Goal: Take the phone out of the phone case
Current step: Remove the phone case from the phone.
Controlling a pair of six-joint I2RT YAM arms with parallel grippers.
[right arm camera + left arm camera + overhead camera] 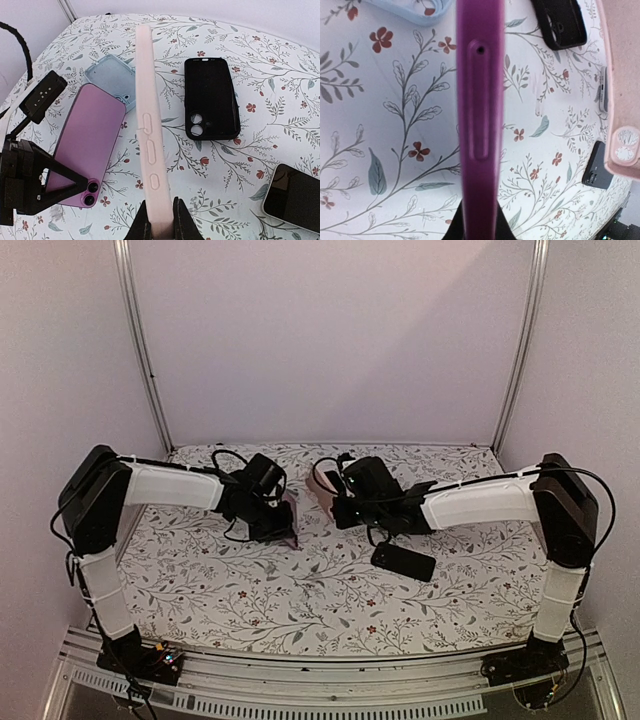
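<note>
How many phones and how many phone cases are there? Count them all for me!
Phones: 3 (purple phone, two dark phones)
Phone cases: 3 (pink case, light blue case, black case)
Total: 6

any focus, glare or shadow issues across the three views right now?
Left wrist: purple phone edge-on near the lens, soft; floral tablecloth behind it sharper. Right wrist: pink case fairly crisp; black case interior dark, little detail. Top external: flat, even light, no hard shadows or glare.
</note>
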